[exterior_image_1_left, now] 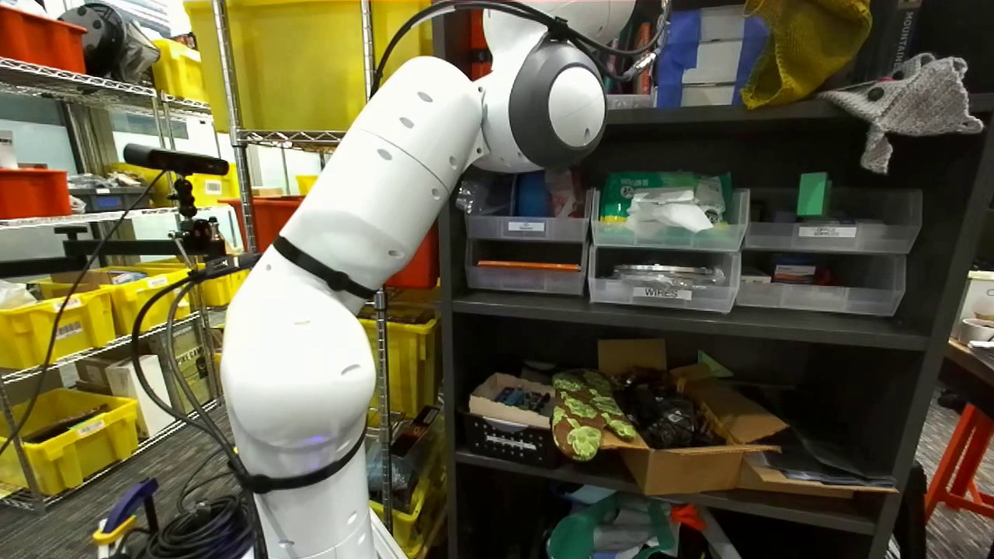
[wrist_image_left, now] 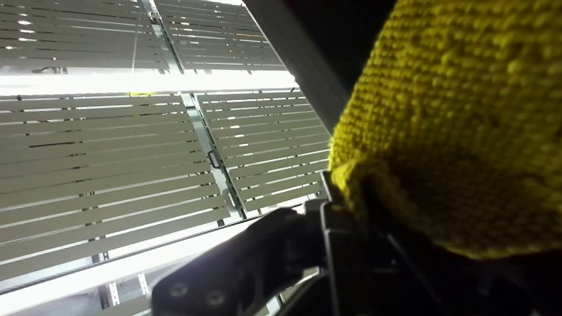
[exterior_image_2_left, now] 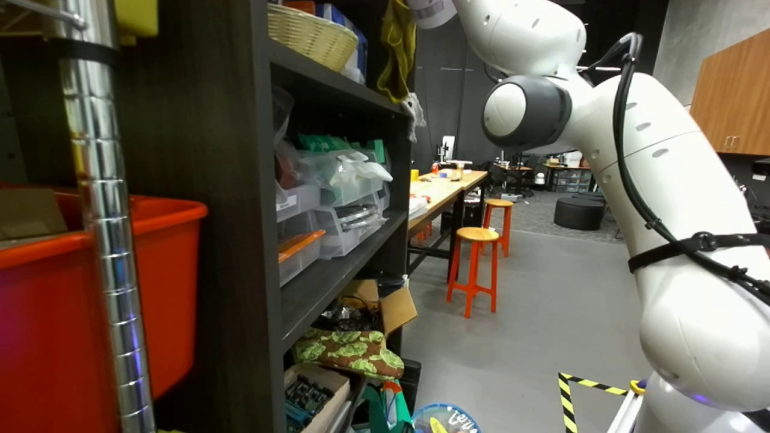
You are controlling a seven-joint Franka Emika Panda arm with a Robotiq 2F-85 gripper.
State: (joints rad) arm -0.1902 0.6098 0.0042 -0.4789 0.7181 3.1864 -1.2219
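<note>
The yellow knitted cloth [wrist_image_left: 452, 96] is in my grip: in the wrist view my gripper [wrist_image_left: 347, 197] is closed tight, a fold of the edge caught at its tips and the rest of the knit filling the upper right. In both exterior views the cloth hangs over the front of the top shelf [exterior_image_1_left: 683, 115] of a dark bookcase [exterior_image_2_left: 234, 240], and my arm [exterior_image_1_left: 373, 202] rises and runs out at the top of each. Just beside the cloth I see a grey crocheted piece [exterior_image_1_left: 924, 109] drooping over the same edge, and on the cloth's other side a blue-and-white boxy stack [exterior_image_1_left: 710, 58]; a wicker basket [exterior_image_2_left: 310, 36] sits farther along that shelf. Below are clear plastic bins [exterior_image_1_left: 672, 237] stacked in two rows, one of them marked WIRES, and a green packet [exterior_image_1_left: 621, 190] rests in an upper one. Lower down I find an open cardboard box [exterior_image_1_left: 683, 470], with a brown-and-green patterned piece [exterior_image_1_left: 586, 415] beside it. Next to the bookcase stand wire racks [exterior_image_2_left: 117, 240] loaded with yellow bins [exterior_image_1_left: 23, 326]. Farther off, round stools [exterior_image_2_left: 477, 234] with orange legs stand by a long table [exterior_image_2_left: 448, 189]. Past the gripper, my wrist view shows ceiling slats [wrist_image_left: 109, 145] and a bright strip light [wrist_image_left: 131, 83]
</note>
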